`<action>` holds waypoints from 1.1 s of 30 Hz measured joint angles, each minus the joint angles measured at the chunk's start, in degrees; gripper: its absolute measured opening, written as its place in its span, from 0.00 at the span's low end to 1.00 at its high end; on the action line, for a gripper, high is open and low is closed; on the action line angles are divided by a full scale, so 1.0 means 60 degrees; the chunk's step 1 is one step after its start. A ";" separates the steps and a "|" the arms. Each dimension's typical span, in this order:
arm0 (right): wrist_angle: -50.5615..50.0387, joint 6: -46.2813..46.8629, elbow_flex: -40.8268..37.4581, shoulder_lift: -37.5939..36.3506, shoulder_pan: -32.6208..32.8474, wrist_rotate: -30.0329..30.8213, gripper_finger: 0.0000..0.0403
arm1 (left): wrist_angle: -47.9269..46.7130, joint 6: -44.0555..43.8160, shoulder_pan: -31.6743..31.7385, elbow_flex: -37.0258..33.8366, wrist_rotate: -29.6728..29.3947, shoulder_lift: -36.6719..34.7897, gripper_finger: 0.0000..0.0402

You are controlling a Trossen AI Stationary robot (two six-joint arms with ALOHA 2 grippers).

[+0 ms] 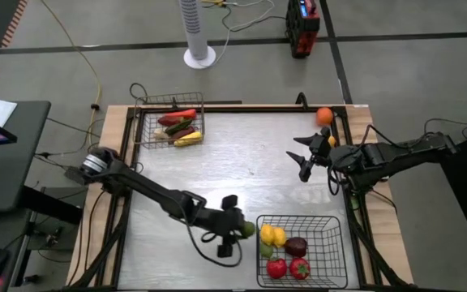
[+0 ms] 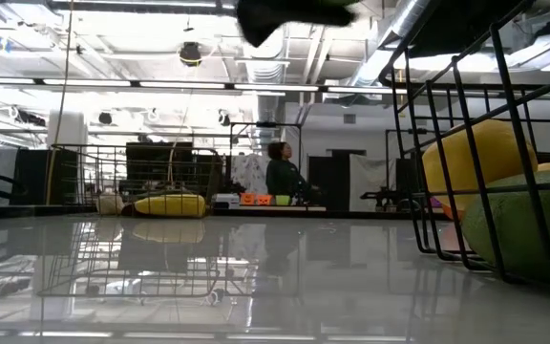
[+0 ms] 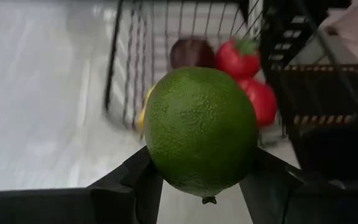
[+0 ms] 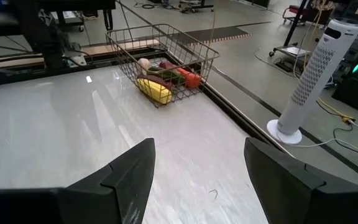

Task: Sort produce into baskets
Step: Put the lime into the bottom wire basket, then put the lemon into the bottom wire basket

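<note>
My left gripper (image 1: 237,231) is shut on a round green lime (image 3: 201,130) just left of the black basket (image 1: 331,231), which stands at the table's near right. The basket holds yellow (image 1: 272,235), green, maroon (image 1: 296,246) and red (image 1: 288,268) pieces. The grey basket (image 1: 146,122) at the far left holds long red, dark green and yellow pieces (image 1: 178,127). A round orange piece (image 1: 323,116) rests on the table at the far right. My right gripper (image 1: 302,158) is open and empty above the table's right middle, near the orange piece. My left gripper pinches the lime between its two fingers (image 3: 135,180), one on each opposite side (image 3: 157,155) at its widest part. The fingers come from the table's left and point toward the black basket. The lime is lifted clear of the table.
A white tower fan (image 1: 197,32) and a red-black device (image 1: 302,28) stand on the floor beyond the far edge. A raised frame (image 1: 355,203) runs along the table's edges. A person (image 2: 283,177) sits far off in the room. Bare tabletop (image 1: 242,162) lies between the baskets.
</note>
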 joint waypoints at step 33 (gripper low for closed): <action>-0.1113 0.0323 0.0000 -0.0462 0.0018 0.0594 0.69 | -0.0831 0.4225 0.0608 0.3416 -0.1618 0.1696 0.65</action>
